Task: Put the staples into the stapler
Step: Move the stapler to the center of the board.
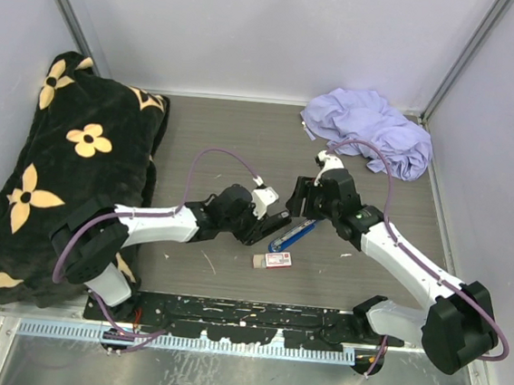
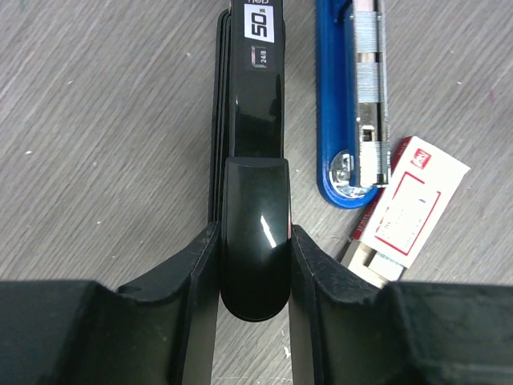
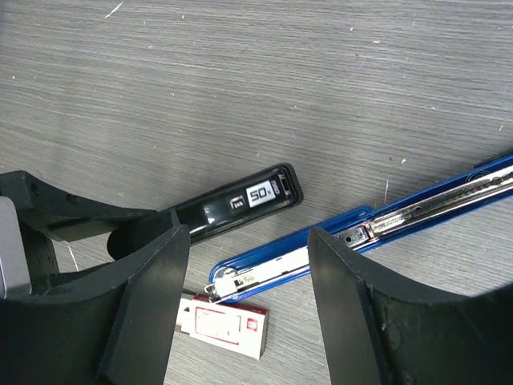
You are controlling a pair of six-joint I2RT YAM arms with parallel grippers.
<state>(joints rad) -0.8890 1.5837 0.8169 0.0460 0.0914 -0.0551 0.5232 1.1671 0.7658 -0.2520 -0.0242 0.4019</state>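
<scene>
A black stapler [image 2: 255,144] with a white "50" label lies on the grey wood table. My left gripper [image 2: 254,237] is shut on its rounded near end, a finger pressed on each side; it also shows in the top view [image 1: 272,223]. A blue stapler [image 2: 341,120] lies open just right of it, its metal magazine facing up. The staples box [image 2: 413,200], white with a red label, lies at the blue stapler's near end, its tray partly slid out. My right gripper [image 3: 248,297] is open and empty, held above the blue stapler [image 3: 361,233] and the box [image 3: 228,325].
A black blanket with yellow flowers [image 1: 68,165] covers the table's left side. A crumpled lavender cloth [image 1: 368,126] lies at the back right. The box also shows in the top view [image 1: 276,260], near the front edge between the arms.
</scene>
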